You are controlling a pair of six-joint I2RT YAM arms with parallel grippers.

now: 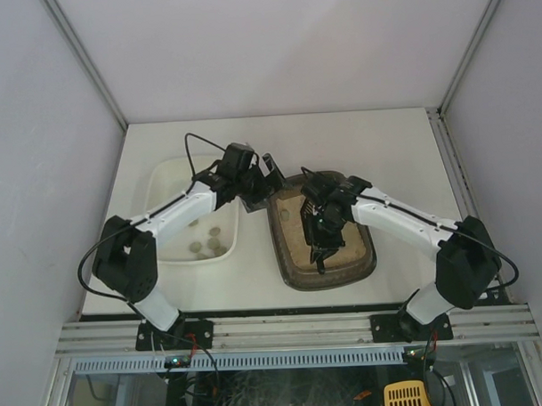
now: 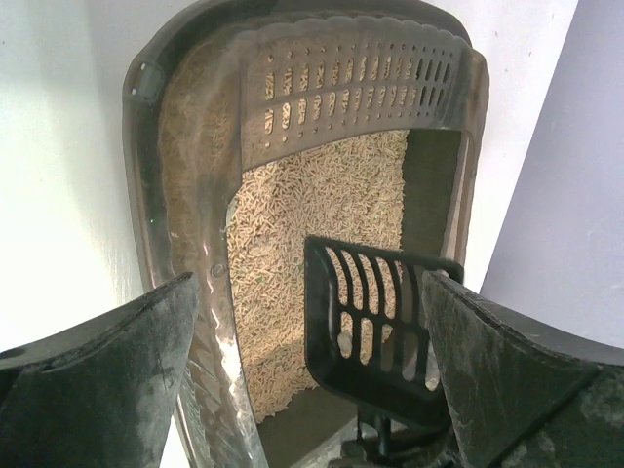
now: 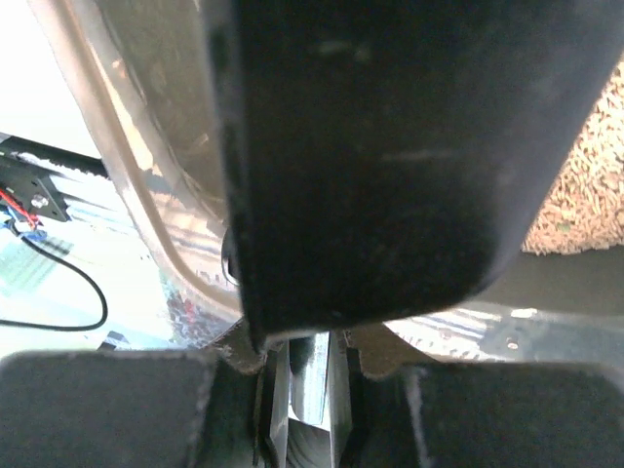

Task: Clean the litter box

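Note:
The litter box (image 1: 296, 278) is a dark grey-brown tray holding beige litter (image 2: 322, 195), right of centre on the table. Its near floor (image 2: 302, 424) shows bare in the left wrist view. My left gripper (image 1: 262, 187) stands open at the box's far left corner, straddling the rim (image 2: 146, 146), one finger (image 2: 117, 370) outside and the other (image 2: 517, 380) inside. My right gripper (image 1: 323, 226) is shut on the handle of a black slotted scoop (image 2: 375, 312), which hangs low inside the box. The scoop's back (image 3: 390, 146) fills the right wrist view above the gripper (image 3: 307, 390).
A white rectangular tray (image 1: 163, 184) stands left of the litter box, with several pale lumps (image 1: 206, 243) in its near end. White walls enclose the table on three sides. Both arms' bases sit on the metal rail (image 1: 293, 329) at the near edge.

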